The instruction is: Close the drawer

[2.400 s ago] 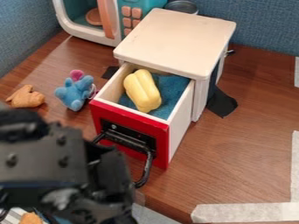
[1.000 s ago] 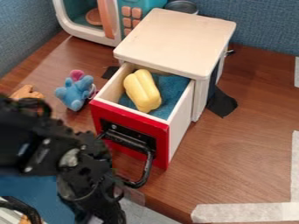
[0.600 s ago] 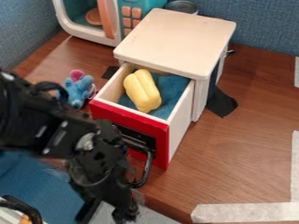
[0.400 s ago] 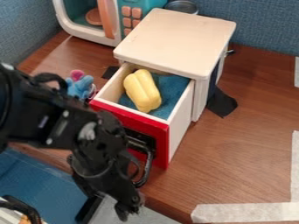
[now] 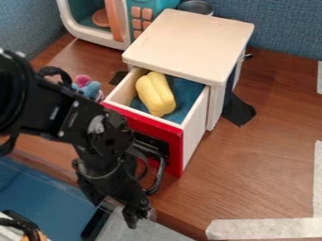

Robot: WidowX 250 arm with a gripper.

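The black gripper [image 5: 133, 212] hangs down in the lower left of the view, in front of the drawer and left of its handle. The drawer [image 5: 144, 128], with a red front and pale wooden sides, stands partly out of the white cabinet [image 5: 189, 42]. The arm's wrist overlaps the left part of the red front; whether they touch I cannot tell. A black handle [image 5: 158, 175] sticks out from the front, partly hidden by the arm. Inside the drawer a yellow toy [image 5: 155, 94] lies on blue lining [image 5: 181, 98].
A blue plush toy [image 5: 92, 89] lies left of the drawer, partly behind the arm. A toy microwave [image 5: 119, 23] stands at the back left, close to the cabinet. White tape [image 5: 264, 229] marks the table's front right edge, and black tape [image 5: 239, 112] lies beside the cabinet.
The arm has come down and right from the lower left, against or close to the drawer front. The drawer has slid slightly inward, and the yellow toy has shifted a little.
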